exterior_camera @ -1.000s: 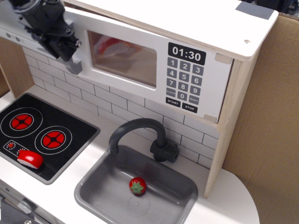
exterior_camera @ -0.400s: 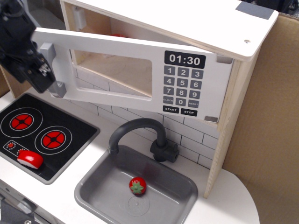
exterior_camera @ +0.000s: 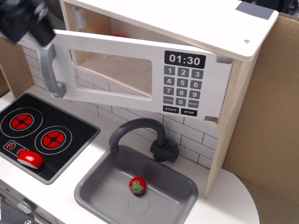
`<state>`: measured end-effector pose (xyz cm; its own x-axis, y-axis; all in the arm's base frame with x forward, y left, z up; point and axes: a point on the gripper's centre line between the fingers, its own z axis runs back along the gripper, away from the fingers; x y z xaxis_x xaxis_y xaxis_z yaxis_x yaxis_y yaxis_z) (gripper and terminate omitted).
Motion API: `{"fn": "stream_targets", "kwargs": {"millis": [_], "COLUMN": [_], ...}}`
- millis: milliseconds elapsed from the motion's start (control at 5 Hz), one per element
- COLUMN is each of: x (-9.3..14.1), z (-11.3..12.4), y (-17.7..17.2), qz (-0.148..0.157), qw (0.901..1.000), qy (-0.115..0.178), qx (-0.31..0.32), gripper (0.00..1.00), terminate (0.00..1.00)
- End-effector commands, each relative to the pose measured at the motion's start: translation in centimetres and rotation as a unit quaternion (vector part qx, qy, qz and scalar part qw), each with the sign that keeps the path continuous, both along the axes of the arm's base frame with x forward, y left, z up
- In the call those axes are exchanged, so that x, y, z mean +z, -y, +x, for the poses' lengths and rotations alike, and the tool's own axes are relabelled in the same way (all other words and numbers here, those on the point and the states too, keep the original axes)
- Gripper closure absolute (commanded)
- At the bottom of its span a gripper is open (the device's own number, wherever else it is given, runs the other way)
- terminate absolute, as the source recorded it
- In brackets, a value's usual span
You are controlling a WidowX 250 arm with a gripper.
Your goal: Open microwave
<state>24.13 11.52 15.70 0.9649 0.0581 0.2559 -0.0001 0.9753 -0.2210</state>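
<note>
Microwave [exterior_camera: 140, 70] door stands swung partly outward, hinged at the keypad side, exposing the cavity. Gripper [exterior_camera: 25, 21] hovers above the handle [exterior_camera: 50, 70]; jaws' state cannot be told.

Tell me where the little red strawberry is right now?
The small red toy strawberry lies inside the grey plastic sink, near its middle, just below the curved dark grey faucet.

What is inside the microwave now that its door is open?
Inside the microwave a bare wooden floor and wall show, plus a small red item at the back. The door hides the rest.
</note>
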Motion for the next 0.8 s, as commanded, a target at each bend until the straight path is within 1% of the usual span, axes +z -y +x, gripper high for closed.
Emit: {"fn": "stream_targets", "kwargs": {"millis": [0,200,400,600], "x": [2.4,0.2,-1.3,-2.0], "z": [7.0,7.2,6.5,5.8], "y": [-3.5,-3.9,-3.6,-3.4], "qz": [0.013,0.048,0.072,0.073], "qw": [0.9944,0.9939,0.9925,0.9928], "qy": [0.019,0.023,0.018,0.01], "qx": [0.103,0.096,0.097,0.095], "gripper": [0.0,0.0,0.0,0.0], "terminate": [0.0,0.0,0.0,0.0]}}
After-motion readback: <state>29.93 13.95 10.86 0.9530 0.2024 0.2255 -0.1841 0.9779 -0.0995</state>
